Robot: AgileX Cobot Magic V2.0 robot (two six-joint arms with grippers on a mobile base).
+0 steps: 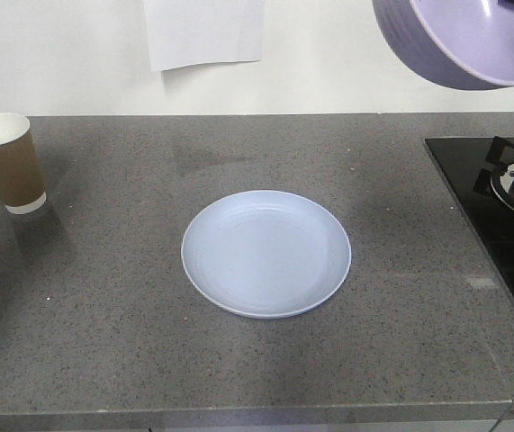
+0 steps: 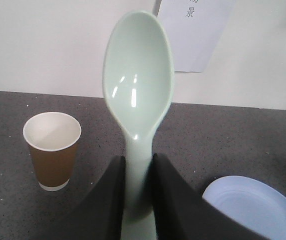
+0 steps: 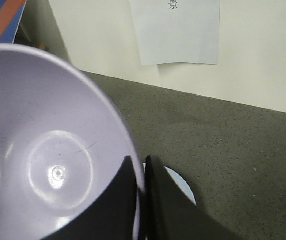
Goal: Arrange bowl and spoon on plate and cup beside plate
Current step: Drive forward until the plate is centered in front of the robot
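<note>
The pale blue plate (image 1: pixel 266 253) lies empty in the middle of the grey counter; an edge of the plate (image 2: pixel 255 207) shows in the left wrist view and a sliver of the plate (image 3: pixel 179 186) in the right wrist view. The brown paper cup (image 1: pixel 7 162) stands upright at the far left, also seen as the cup (image 2: pixel 52 150). My left gripper (image 2: pixel 138 172) is shut on the handle of the mint-green spoon (image 2: pixel 138 75), scoop pointing up. My right gripper (image 3: pixel 140 172) is shut on the rim of the lavender bowl (image 3: pixel 42 150), which hangs tilted high at the upper right as the bowl (image 1: pixel 468 40).
A black glass hob with a burner (image 1: pixel 509 193) fills the counter's right side. White paper sheets (image 1: pixel 204 31) hang on the back wall. The counter's front edge (image 1: pixel 238 409) runs along the bottom.
</note>
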